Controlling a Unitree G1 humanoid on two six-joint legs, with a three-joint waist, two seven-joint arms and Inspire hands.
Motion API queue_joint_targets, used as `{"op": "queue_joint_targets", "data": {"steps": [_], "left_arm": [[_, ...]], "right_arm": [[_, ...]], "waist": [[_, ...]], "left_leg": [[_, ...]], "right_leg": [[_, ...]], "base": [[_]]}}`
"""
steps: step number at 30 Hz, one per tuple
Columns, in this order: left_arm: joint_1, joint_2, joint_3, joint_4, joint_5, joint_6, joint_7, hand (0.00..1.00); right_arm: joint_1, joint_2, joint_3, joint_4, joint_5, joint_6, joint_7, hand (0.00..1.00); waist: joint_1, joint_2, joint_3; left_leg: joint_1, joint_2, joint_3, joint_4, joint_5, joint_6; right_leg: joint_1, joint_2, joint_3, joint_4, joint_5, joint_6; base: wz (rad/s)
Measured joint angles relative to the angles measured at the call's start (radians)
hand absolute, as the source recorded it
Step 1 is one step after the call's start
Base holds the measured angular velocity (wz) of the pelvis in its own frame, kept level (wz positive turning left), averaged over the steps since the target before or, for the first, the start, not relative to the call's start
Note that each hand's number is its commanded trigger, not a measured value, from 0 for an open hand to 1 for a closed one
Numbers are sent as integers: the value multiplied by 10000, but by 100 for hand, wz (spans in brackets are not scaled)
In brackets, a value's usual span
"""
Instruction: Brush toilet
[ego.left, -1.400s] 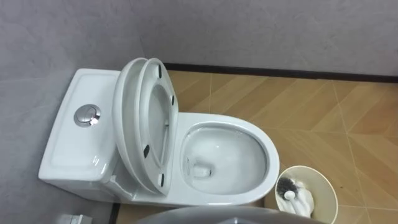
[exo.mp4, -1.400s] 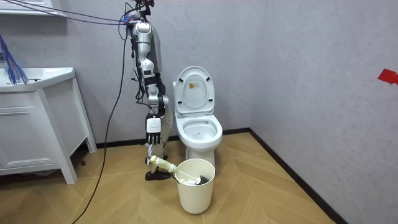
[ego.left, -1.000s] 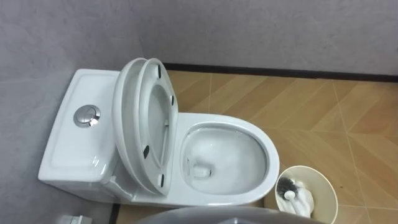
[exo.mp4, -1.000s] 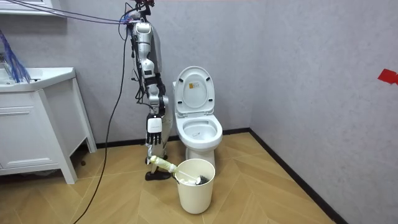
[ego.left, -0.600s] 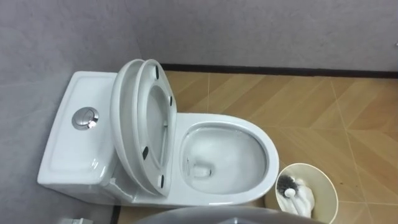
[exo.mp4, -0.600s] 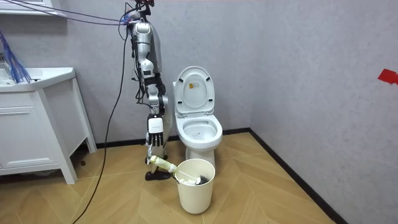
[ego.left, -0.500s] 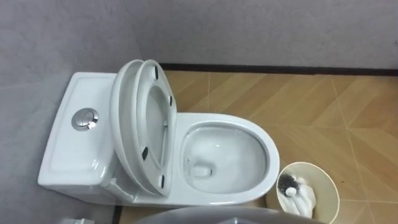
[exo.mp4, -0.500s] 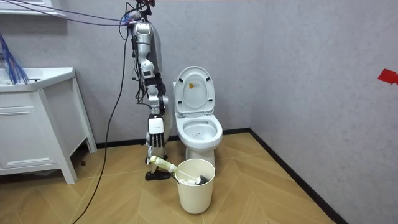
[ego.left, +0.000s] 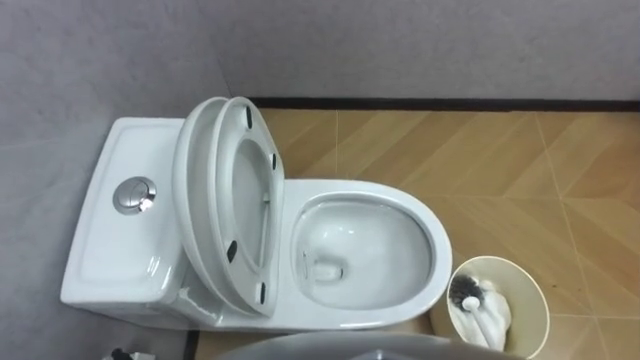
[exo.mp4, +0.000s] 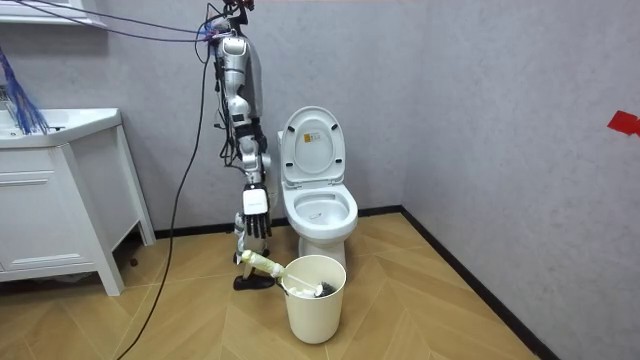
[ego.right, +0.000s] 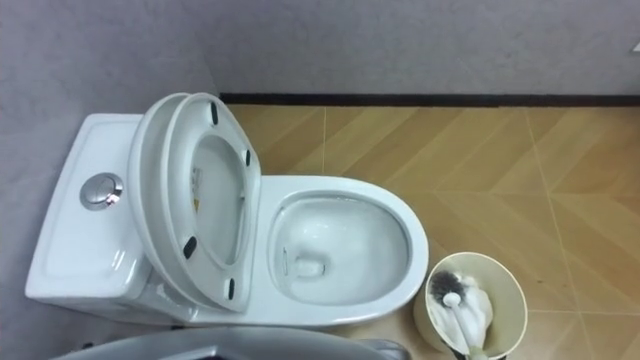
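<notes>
The white toilet stands against the grey wall with its lid and seat raised and the bowl bare. A cream bin sits on the floor by the bowl's front. In it rests the toilet brush, dark head inside, its pale handle sticking out over the rim. I stand at the toilet's side, on the room view's left. My right hand hangs open just above that handle, apart from it and holding nothing.
A white vanity cabinet stands at the room view's left. The tank with its round flush button is against the wall. Wood floor spreads beyond the bowl.
My right hand has drifted slightly down and toward the bin in the room view. The eye view has shifted a little; toilet, bin and brush have stayed put.
</notes>
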Motion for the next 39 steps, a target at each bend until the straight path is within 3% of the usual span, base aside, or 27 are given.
{"op": "queue_joint_targets", "data": {"steps": [8,13,16,19,21,23,30,35,39], "left_arm": [[-93,29,-56,-16,-60,-439,32,0],[-117,127,-270,-22,-55,-626,17,0],[-345,212,-650,-8,-61,-738,-22,0],[-878,294,-803,318,-70,-877,-47,0],[-1375,329,-1054,403,-63,-1072,-53,0],[-1730,357,-1309,550,-77,-1192,-57,0],[-2286,498,-2224,821,-844,-1259,-70,0],[-2685,546,-2910,891,-1251,-1260,-57,0],[-2899,607,-2992,861,-1830,-1467,48,0]], "right_arm": [[-383,-176,-347,-785,467,-622,-930,0],[-747,-281,-369,-716,462,-722,-1294,0],[-903,-394,-349,-705,799,-806,-1357,0],[-1307,-421,-344,-638,1157,-925,-1386,0],[-1657,-466,-227,-572,1170,-955,-1510,0],[-1936,-503,-126,-342,1167,-1051,-1585,0],[-2476,-886,749,668,1529,-1116,-1660,0],[-2838,-894,1097,995,2059,-1027,-1649,0],[-3137,-1065,1397,1014,2055,-1013,-1627,0]], "waist": [[-21,6,-55],[-64,55,-80],[-76,102,-55],[-70,107,47],[-66,161,174],[-76,137,219],[2,163,198],[25,188,213],[35,213,228]], "left_leg": [[-507,21,-2,70,1,1],[-1218,-2,-14,392,-10,19],[-1901,8,-27,811,-97,152],[-2698,0,-10,1264,-129,207],[-3461,4,3,1804,-197,315],[-4036,-4,-8,2167,-228,367],[-5765,-32,-36,3174,-376,622],[-6616,-57,27,3547,-373,734],[-7383,-146,118,3917,-408,818]], "right_leg": [[-634,5,62,266,32,-13],[-1326,-12,66,660,41,3],[-1960,-70,59,1088,41,5],[-2831,-195,61,1687,33,13],[-3538,-249,44,2069,22,19],[-4087,-306,61,2379,7,38],[-5776,-392,229,3325,46,216],[-6669,-475,287,3712,98,272],[-7518,-578,294,4195,59,253]], "base": [[-3],[1],[0],[-2],[0],[5],[0],[-1],[-4]]}}
